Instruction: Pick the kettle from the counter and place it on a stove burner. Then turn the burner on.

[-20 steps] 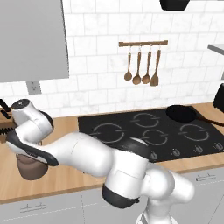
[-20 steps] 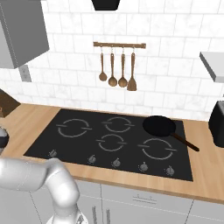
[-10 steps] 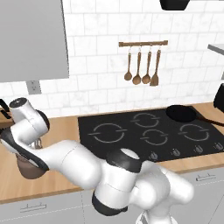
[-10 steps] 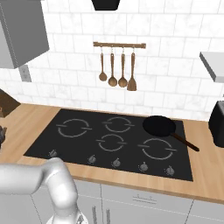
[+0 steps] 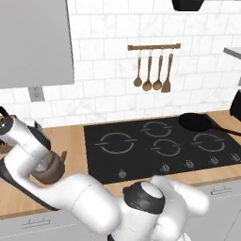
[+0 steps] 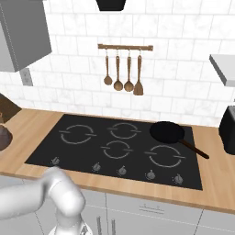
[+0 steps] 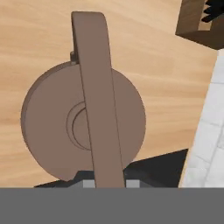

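The dark-brown kettle (image 5: 51, 168) is at the left end of the tan counter (image 5: 70, 136), left of the black cooktop. It also peeks in at the left edge of the right base view (image 6: 3, 137). From above, the hand view shows its round lid (image 7: 52, 127) and its arched handle (image 7: 98, 100). My gripper (image 7: 109, 183) is shut on that handle at the bottom of that view. In the left base view my white hand covers the kettle's top. The largest stove burner (image 5: 117, 142) (image 6: 78, 134) lies bare at the cooktop's left.
A black frying pan (image 5: 195, 122) (image 6: 167, 133) sits on the back right burner. A wooden knife block (image 7: 199, 22) (image 6: 7, 110) stands by the wall behind the kettle. Burner knobs (image 6: 121, 170) line the cooktop's front edge. Wooden utensils (image 6: 123, 75) hang on the tiled wall.
The gripper has gone from open to shut on the kettle's handle. The kettle now sits slightly higher and further right in the left base view.
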